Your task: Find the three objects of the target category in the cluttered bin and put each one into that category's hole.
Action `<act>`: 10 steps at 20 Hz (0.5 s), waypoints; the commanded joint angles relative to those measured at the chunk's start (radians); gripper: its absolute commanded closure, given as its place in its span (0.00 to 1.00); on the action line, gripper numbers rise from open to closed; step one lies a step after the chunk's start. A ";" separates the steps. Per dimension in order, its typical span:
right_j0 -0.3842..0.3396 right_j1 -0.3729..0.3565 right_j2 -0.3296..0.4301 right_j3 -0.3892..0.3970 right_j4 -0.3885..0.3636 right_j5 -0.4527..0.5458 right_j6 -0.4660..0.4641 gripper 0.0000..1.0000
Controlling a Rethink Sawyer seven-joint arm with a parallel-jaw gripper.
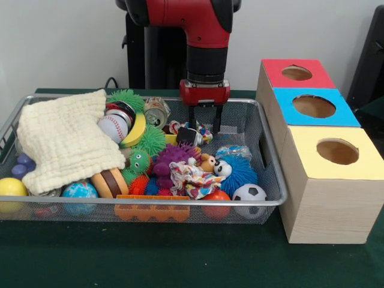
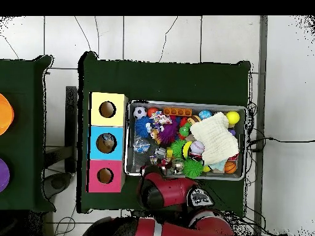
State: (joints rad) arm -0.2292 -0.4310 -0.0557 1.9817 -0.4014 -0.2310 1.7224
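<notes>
one wire bin (image 1: pixel 271 180) on a green table (image 1: pixel 180 258), packed full of toys. one gripper (image 1: pixel 204 127) hanging low in the back right part of the bin, two thin black fingers (image 1: pixel 217 120) spread a little apart, nothing between them. tips down in the bin, behind a small dark toy (image 1: pixel 187 135).

inside the bin: one pale yellow cloth (image 1: pixel 63 141) spread over the left part. one baseball (image 1: pixel 112 127) by the cloth edge. one black and white soccer ball (image 1: pixel 249 199) in the front right corner. one orange ball (image 1: pixel 216 204) just beside it. one globe ball (image 1: pixel 79 192) at the front left. one plain yellow ball (image 1: pixel 11 189) at the far left front. one blue fuzzy toy with big eyes (image 1: pixel 235 172). one purple spiky toy (image 1: pixel 174 156). one green spiky ball with eyes (image 1: pixel 139 161). one orange block with holes (image 1: pixel 151 210) along the front wall. one shiny can (image 1: pixel 157 111) at the back. more small toys heaped in the middle, too jumbled to count.

three boxes in a row right of the bin, each with one round hole on top: one red box (image 1: pixel 297 73) at the back, one blue box (image 1: pixel 313 107) in the middle, one yellow box (image 1: pixel 336 153) at the front. from overhead, something small showing inside the blue box's hole (image 2: pixel 107 144); can't tell what.

can't tell which toys are the ones to find; all toys in the bin, none on the table.
</notes>
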 commanded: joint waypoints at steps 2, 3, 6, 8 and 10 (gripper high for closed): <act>-0.009 0.155 -0.020 -0.026 0.016 0.021 0.144 0.00; -0.011 0.154 -0.017 -0.026 0.015 0.023 0.142 0.00; -0.021 0.151 -0.005 -0.023 0.012 0.029 0.138 0.00; -0.032 0.146 0.007 -0.019 0.007 0.034 0.135 0.00; -0.044 0.121 0.023 -0.005 0.001 0.050 0.133 0.00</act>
State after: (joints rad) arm -0.2213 -0.4194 -0.0707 1.9880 -0.4010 -0.2739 1.7224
